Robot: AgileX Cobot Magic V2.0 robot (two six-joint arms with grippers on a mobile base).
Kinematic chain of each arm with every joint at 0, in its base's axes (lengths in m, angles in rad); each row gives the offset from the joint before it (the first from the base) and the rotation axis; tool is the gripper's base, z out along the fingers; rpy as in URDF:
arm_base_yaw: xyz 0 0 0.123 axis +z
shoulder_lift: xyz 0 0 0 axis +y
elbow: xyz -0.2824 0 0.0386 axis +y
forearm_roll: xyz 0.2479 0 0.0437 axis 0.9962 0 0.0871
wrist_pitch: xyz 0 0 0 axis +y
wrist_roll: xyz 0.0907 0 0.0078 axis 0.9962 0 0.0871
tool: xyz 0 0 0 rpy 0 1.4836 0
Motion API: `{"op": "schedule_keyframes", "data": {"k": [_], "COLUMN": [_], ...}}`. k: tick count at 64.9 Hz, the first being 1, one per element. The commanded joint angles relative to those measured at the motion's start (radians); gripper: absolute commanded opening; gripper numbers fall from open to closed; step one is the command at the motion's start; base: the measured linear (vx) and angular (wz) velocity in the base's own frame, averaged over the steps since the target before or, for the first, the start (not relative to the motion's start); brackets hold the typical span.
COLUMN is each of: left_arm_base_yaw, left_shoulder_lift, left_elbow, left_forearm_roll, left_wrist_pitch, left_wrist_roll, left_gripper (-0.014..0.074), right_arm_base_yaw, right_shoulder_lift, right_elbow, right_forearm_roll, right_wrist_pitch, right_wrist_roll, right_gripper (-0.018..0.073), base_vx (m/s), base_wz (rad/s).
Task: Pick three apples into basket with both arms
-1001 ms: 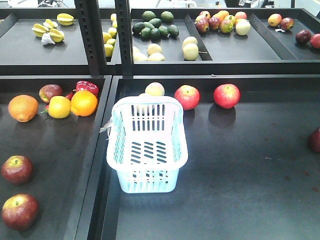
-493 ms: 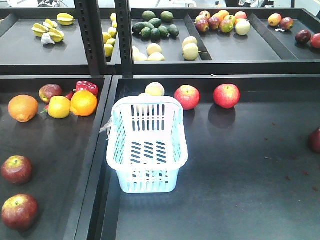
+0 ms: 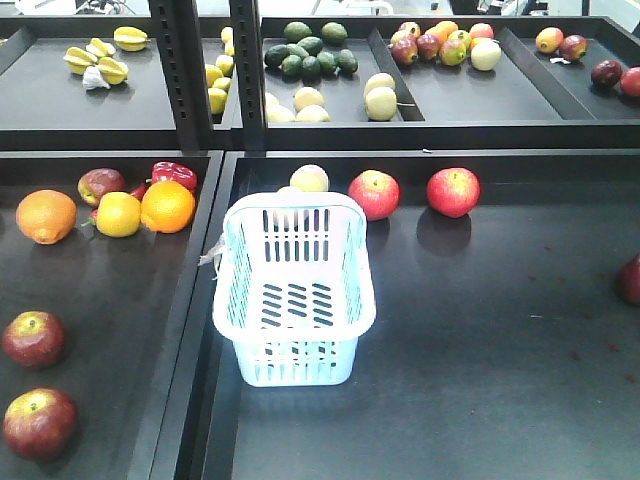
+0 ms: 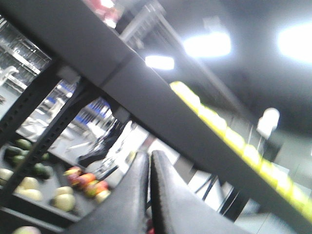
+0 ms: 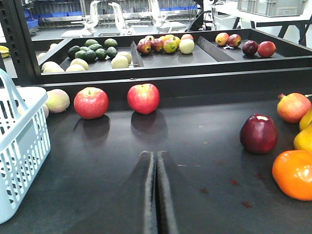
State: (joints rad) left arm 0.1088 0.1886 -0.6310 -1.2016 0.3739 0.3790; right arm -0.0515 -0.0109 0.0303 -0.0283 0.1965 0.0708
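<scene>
Two dark red apples with greenish stem patches, one [image 3: 33,338] above the other [image 3: 38,422], lie at the front left of the left tray. A third apple [image 3: 630,280] sits at the right edge and shows in the right wrist view [image 5: 258,133]. The pale blue basket [image 3: 296,362] stands empty between them, and its wall [image 5: 22,141] shows at the left of the right wrist view. My right gripper [image 5: 155,155] is shut and empty, low over the dark tray, well left of the third apple. My left gripper [image 4: 148,155] is shut, tilted up toward a shelf beam. Neither arm appears in the front view.
Two bright red apples [image 3: 374,194] [image 3: 453,191] and a pale apple [image 3: 309,178] lie behind the basket. Oranges [image 3: 167,206] and a lemon sit at the left. An orange [image 5: 293,174] lies by the third apple. A raised back tray [image 3: 440,105] holds more fruit.
</scene>
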Motion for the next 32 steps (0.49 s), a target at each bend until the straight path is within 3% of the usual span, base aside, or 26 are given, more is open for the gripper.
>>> {"op": "schedule_keyframes", "data": {"k": [1, 12, 19, 32], "left_arm_base_yaw": [-0.013, -0.013, -0.013, -0.013], "left_shoulder_lift": [0.138, 0.355, 0.495, 0.697], "left_elbow": [-0.113, -0.253, -0.325, -0.418], "left_forearm_roll": [-0.022, -0.021, -0.021, -0.047], "left_wrist_pitch": [0.048, 0.211, 0.323, 0.371], "left_wrist_roll": [0.2, 0.431, 0.534, 0.661], "left_gripper": [-0.0006, -0.0006, -0.0006, -0.0006], "right_arm_base_yaw": [-0.007, -0.007, -0.007, -0.007], "right_shoulder_lift": [-0.01, -0.01, -0.01, -0.01], "right_elbow": [0.011, 0.011, 0.011, 0.011], "right_forearm_roll": [-0.005, -0.005, -0.005, -0.005], "right_wrist_pitch": [-0.072, -0.072, -0.072, -0.072], "right_wrist_roll": [-0.002, -0.002, -0.002, -0.002], "right_gripper": [-0.0004, -0.0004, -0.0004, -0.0004], "base_vx": [0.0, 0.0, 0.0, 0.0], "base_wz": [0.0, 0.0, 0.0, 0.0]}}
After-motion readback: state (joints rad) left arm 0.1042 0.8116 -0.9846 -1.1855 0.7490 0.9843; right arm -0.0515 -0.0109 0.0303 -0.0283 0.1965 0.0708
